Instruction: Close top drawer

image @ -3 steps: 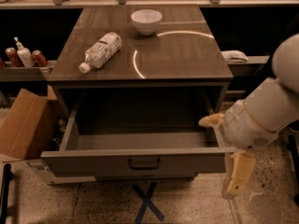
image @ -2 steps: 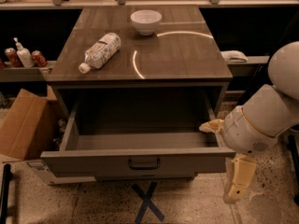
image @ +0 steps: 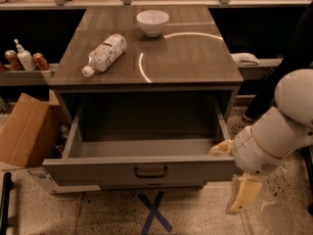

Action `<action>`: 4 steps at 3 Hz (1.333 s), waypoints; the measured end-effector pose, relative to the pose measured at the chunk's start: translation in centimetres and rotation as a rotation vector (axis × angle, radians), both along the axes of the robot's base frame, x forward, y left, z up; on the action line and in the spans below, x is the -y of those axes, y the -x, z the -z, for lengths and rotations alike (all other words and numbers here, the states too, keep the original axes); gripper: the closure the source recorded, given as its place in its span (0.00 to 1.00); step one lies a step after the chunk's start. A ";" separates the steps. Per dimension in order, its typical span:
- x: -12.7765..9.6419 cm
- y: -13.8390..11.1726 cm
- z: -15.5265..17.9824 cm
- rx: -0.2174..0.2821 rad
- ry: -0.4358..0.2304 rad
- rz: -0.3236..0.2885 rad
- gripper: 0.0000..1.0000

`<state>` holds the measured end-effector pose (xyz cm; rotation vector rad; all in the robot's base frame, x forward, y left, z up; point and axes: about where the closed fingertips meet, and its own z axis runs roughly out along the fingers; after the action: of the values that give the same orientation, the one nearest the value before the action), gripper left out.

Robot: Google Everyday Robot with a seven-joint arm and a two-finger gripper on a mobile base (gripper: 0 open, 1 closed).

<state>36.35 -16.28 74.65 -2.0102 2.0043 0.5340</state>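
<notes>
Top drawer (image: 88, 171) is pulled right out of the cabinet, its flat front well forward of the bench (image: 195, 58) edge and its grey inside bare as far as I can see. The small dark handle (image: 150, 172) sits dead centre on the front, untouched.

Over on the right-hand side is the pincer (image: 232, 174), hanging at the drawer's front right corner. It looks released: one cream finger (image: 221, 148) lies by the top of the right side wall, the other (image: 243, 197) points down towards the floor just past the end of the front panel. It is grasping nothing.

Why there? My read is that closing needs no grip at all, only a flat push on the front, and the arm is lining up beside that panel to do it.

Up on the bench a bottle (image: 104, 54) lies on its side and a white bowl (image: 152, 22) stands further back. Both are clear of the drawer's travel. A cardboard box (image: 24, 131) rests just beside the left corner.
</notes>
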 end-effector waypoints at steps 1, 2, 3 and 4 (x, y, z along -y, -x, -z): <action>0.7 0.3 2.3 -0.006 -0.002 0.015 0.41; 1.0 0.1 4.3 -0.010 0.023 0.027 0.64; 1.2 -1.6 7.8 -0.025 0.029 0.040 0.89; 1.4 -4.7 12.2 -0.049 -0.001 0.056 1.00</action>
<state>41.05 -17.69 62.47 -1.9520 2.0817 0.5775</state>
